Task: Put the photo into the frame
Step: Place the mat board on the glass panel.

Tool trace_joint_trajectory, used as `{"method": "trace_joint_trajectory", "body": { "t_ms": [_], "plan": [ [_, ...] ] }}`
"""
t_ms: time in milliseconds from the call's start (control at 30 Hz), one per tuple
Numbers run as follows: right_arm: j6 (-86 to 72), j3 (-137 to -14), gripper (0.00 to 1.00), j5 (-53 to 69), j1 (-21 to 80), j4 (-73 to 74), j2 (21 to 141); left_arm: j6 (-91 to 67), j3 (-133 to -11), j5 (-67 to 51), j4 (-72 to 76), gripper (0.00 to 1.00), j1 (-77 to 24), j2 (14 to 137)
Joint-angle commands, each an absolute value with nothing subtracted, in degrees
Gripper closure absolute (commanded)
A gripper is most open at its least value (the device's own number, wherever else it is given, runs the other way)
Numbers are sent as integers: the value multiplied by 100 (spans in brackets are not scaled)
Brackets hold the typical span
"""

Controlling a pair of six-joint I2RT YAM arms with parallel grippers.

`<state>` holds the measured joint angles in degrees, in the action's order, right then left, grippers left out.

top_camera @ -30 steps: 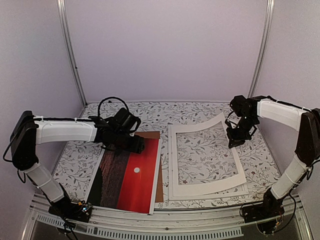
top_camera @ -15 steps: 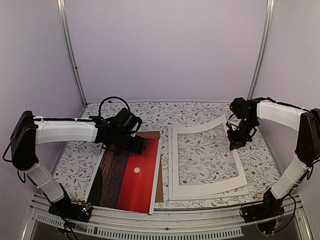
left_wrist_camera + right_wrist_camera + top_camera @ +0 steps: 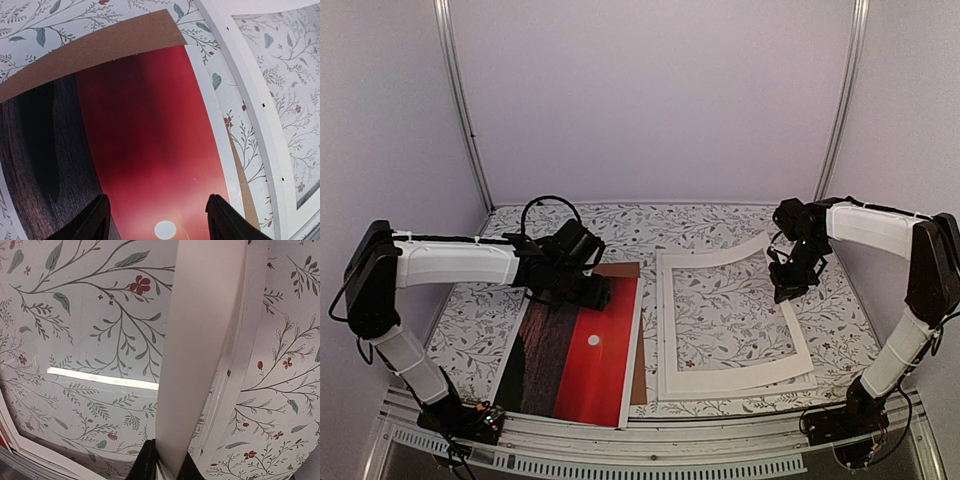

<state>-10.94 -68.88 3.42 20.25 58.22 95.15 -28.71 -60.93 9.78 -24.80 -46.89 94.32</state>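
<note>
Table (image 3: 720,222): flat top under a white floral-print cover, and everything lies on it.

Frame (image 3: 661,340): large thin white rectangular picture frame with a clear pane, flat on the right half of the table. The floral print shows through the pane. The photo is not in it.

Window mat (image 3: 800,335): wide flat white card with a rectangular opening, lying on top of the frame. Its near and left sides are down. The far-right part is bowed up off the frame.

Photo (image 3: 590,360): large rectangular paper print with a red sunset sky, small white sun and dark land. It lies flat on the left half of the table, near the frame's left rail but not touching it. Its near edge reaches the front of the table.

Backing board (image 3: 618,269): plain brown sheet under the photo. It shows as a strip past the photo's far edge and a sliver along its right edge.

Left gripper (image 3: 157,210): over the far end of the photo, jaws wide, nothing between the black fingers. The tips are clear of the print.

Right gripper (image 3: 162,462): jaws slightly open around the window mat's right strip near its far-right corner, holding that part raised. In the wrist view the strip runs up from between the fingers, with the frame rail just to its right.
</note>
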Motion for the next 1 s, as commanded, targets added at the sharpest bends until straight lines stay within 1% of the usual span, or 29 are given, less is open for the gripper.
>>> {"method": "trace_joint_trajectory", "body": {
  "t_ms": [0, 167, 600, 733, 967],
  "plan": [
    [-1114, -6861, 87, 299, 2100, 5692, 9649, -2865, -6224, 1079, -2540, 31, -4782, 9496],
    [-1115, -6835, 83, 303, 2150, 5634, 9685, -2865, -6224, 1095, -2553, 31, -4793, 9514],
    [-1326, -6880, 62, -225, 2156, 5689, 9571, -2863, -6224, 1152, -2603, 31, -4808, 9522],
    [-1384, -6854, 54, -296, 2156, 5685, 9539, -2865, -6231, 1177, -2610, 31, -4823, 9512],
    [-1418, -6817, 45, -380, 2156, 5677, 9530, -2863, -6232, 1216, -2628, 31, -4826, 9518]
  ]
}}
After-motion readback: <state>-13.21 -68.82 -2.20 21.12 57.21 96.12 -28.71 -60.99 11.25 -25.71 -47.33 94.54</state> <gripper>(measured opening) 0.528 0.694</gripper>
